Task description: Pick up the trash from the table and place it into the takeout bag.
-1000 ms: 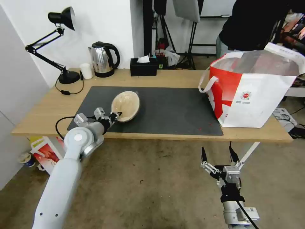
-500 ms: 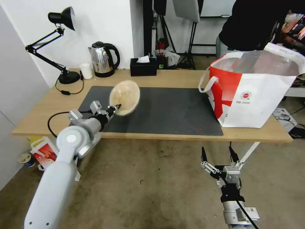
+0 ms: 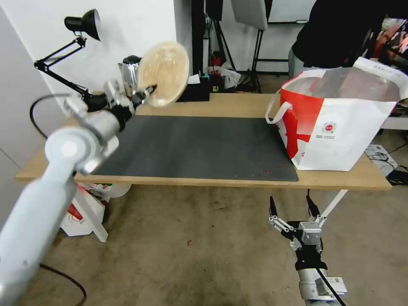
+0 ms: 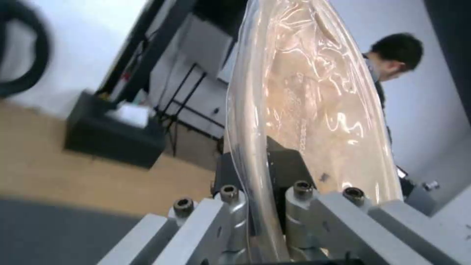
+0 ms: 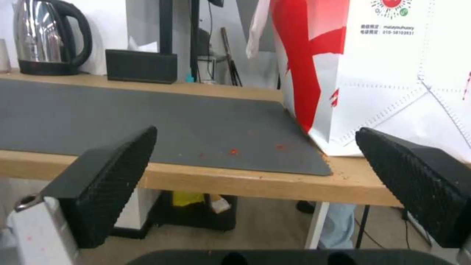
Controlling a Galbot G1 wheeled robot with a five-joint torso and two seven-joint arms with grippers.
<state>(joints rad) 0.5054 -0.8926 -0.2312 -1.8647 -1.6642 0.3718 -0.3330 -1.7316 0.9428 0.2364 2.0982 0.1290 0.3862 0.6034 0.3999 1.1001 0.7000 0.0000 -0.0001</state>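
My left gripper (image 3: 146,91) is shut on the rim of the shallow beige bowl (image 3: 164,73), holding it on edge high above the back left of the table (image 3: 221,104). The left wrist view has the bowl (image 4: 314,106) clamped between the two fingers (image 4: 289,173). The red-and-white takeout bag (image 3: 340,119) stands open at the table's right end, also seen close by in the right wrist view as the takeout bag (image 5: 392,73). My right gripper (image 3: 292,208) hangs open below the table's front edge, its pads (image 5: 113,169) wide apart.
A dark grey mat (image 3: 199,146) covers the table's middle. Along the back stand a black desk lamp (image 3: 80,25), a steel kettle (image 5: 49,36) and a black tissue box (image 5: 141,66). A person in black stands behind the bag. A smaller bag (image 3: 80,212) sits on the floor under the table's left end.
My left arm has lifted the beige bowl off the mat, up and toward the back, from low over the mat to well above the table. The right arm has stayed still.
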